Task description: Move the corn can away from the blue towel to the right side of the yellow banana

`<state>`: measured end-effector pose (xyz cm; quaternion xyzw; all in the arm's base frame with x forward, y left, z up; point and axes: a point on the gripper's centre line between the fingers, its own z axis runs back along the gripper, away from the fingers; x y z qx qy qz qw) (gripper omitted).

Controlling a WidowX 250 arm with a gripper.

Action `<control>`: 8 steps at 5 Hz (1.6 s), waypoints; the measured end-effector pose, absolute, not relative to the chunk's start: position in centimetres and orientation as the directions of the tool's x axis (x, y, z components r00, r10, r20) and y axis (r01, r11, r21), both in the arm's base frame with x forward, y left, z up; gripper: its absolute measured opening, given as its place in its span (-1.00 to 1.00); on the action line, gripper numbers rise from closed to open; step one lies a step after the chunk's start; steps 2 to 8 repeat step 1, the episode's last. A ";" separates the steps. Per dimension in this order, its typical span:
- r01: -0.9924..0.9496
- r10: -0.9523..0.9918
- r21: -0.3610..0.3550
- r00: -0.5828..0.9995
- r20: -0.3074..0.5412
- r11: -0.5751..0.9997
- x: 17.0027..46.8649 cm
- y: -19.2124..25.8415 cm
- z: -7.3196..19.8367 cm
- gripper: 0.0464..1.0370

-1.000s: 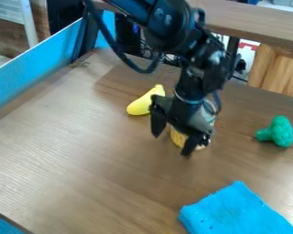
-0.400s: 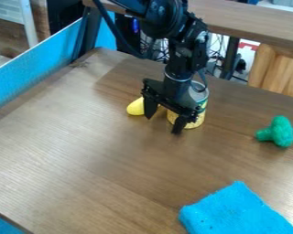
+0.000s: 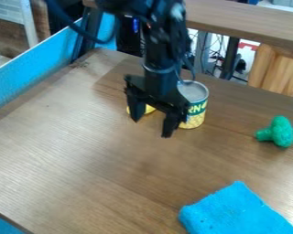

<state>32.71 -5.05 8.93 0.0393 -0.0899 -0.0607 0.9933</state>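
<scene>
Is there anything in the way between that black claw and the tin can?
Nothing visible stands between the gripper and the can. The gripper itself hides part of the can's left side in the picture, so a small gap there can't be checked. The yellow object shows behind the gripper, away from the can.

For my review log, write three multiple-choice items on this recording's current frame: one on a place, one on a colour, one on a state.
1. Where in the view is the toy broccoli?
A) Left of the can
B) Right of the can
C) On top of the can

2. What colour is the cloth?
A) Blue
B) Red
C) White

3. How do the fingers of the gripper stand?
A) Pressed together
B) Closed around the can
C) Spread apart

1: B, the toy broccoli lies further toward the right edge than the can.
2: A, the cloth at the lower right is bright blue.
3: C, a wide gap shows between the fingertips.
</scene>
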 end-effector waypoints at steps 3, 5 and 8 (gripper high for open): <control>0.187 -0.185 0.000 0.975 0.119 0.982 28.2 -5.7 12.0 0.93; 0.187 -0.185 0.000 0.975 0.119 0.982 28.2 -5.7 12.0 0.93; 0.187 -0.185 0.000 0.975 0.119 0.982 28.2 -5.7 12.0 0.93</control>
